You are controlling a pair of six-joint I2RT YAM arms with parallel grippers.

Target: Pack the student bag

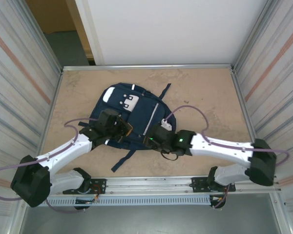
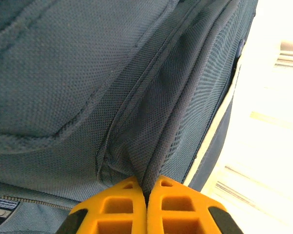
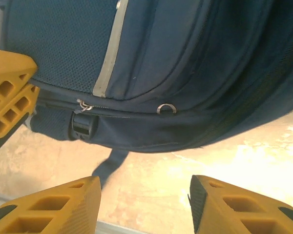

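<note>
The student bag is a navy backpack with white patches, lying flat in the middle of the table. My left gripper sits at its near left edge, and its orange fingers are shut on a fold of the bag's mesh fabric. My right gripper hovers at the bag's near right edge. In the right wrist view this gripper is open over bare table, just short of the bag's bottom seam, with a buckle and a zip ring ahead.
A dark strap trails from the bag toward the near rail. Another strap points toward the back. Corrugated walls close in both sides. Tan table surface lies open right of the bag.
</note>
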